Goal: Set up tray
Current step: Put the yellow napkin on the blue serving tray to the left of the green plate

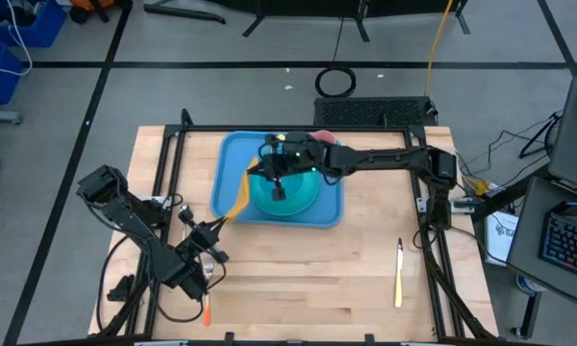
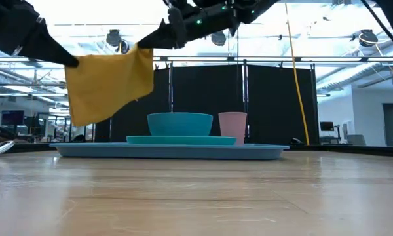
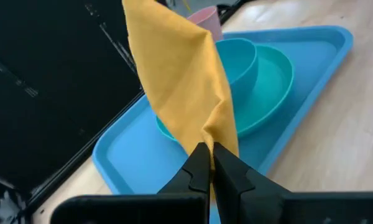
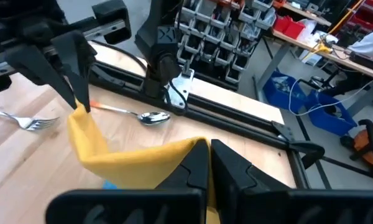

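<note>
Two claws share one yellow napkin point(image 2: 111, 82) above the light-blue tray point(image 1: 233, 207), mid-surface: left claw point(image 3: 210, 163) and right claw point(image 4: 208, 155) each clamped on a corner; keep it taut, lower together, clear of the bowl point(image 2: 180, 123)

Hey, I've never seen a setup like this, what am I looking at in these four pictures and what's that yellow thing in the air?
These are two robot arms at a wooden table. One picture looks down from above, one looks level across the tabletop, and two come from cameras on the arms' wrists. The yellow thing is a cloth napkin, stretched in the air between both arms: the left gripper pinches one corner and the right gripper another, fingers shut. Below sits a light-blue tray carrying a teal plate, a teal bowl and a pink cup. A fork and spoon lie on the table.
</note>
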Controlling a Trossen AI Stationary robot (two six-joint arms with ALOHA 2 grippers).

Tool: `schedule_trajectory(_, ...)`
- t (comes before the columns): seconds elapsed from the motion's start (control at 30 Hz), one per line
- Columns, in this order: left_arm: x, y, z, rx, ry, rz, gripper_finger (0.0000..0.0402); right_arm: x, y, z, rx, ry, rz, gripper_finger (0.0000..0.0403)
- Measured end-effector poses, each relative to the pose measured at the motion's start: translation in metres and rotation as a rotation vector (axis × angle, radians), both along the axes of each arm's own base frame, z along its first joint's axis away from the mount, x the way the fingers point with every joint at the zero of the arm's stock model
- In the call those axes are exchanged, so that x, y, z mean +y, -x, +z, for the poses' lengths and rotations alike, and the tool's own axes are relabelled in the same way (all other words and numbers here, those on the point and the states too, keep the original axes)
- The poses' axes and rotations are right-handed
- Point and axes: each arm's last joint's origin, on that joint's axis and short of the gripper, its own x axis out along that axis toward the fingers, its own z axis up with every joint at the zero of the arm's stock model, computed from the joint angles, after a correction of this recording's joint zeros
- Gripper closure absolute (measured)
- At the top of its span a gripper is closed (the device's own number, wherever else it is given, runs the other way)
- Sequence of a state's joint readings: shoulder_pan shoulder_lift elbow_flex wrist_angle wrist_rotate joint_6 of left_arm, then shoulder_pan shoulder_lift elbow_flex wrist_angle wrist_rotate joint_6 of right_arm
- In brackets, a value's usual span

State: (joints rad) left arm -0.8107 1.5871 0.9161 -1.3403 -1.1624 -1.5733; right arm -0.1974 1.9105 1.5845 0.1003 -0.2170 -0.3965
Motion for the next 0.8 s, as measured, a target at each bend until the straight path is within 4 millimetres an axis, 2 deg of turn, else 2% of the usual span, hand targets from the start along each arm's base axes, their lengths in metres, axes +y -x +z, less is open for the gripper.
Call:
schedule_trajectory(0.27,-0.002,-0.004,-0.001,-0.072,0.008,-0.015,0.04,-0.026,-0.014,-0.005,-0.007,-0.02,-0.002,0.0403)
schedule_trajectory(0.43,0.006,-0.004,-0.007,-0.047,0.001,0.02,0.04,-0.038,-0.01,0.002,-0.037,-0.037,0.011,0.0403)
schedule_trajectory(0.63,0.022,0.002,-0.023,-0.036,0.017,0.099,0.04,-0.048,-0.008,0.0,-0.033,-0.062,0.011,0.0403)
schedule_trajectory(0.8,0.026,0.003,-0.029,-0.07,0.023,0.105,0.04,-0.052,-0.006,0.001,-0.035,-0.053,0.004,0.0403)
